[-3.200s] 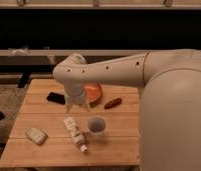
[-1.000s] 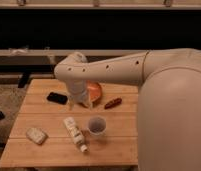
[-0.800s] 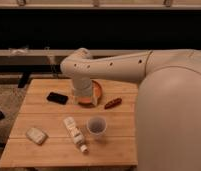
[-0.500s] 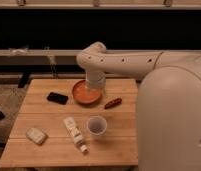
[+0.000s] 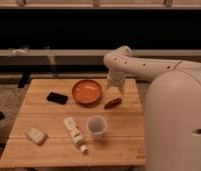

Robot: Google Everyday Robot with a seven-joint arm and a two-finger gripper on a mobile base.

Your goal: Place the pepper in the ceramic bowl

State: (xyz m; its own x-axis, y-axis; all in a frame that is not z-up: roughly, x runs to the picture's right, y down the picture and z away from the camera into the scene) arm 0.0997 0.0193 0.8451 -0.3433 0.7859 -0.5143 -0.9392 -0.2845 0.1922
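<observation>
Wooden table [image 5: 49,150]: clutter left and near, pepper well in from right edge. White arm [image 5: 139,67] reaches in from right. Ceramic bowl [image 5: 87,91] far-centre, nothing inside. Gripper [image 5: 112,85] hangs just right of bowl, above pepper; part open. Pepper [image 5: 113,103] lies on table just beside bowl's near-right rim. Grasp, lift, drop all left, judging by this.

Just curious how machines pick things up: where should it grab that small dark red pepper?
Probably across the middle of the small dark red pepper, from straight above: it lies flat, long and thin, apart from the shallow orange-red bowl. The gripper hangs just beyond it.
</observation>
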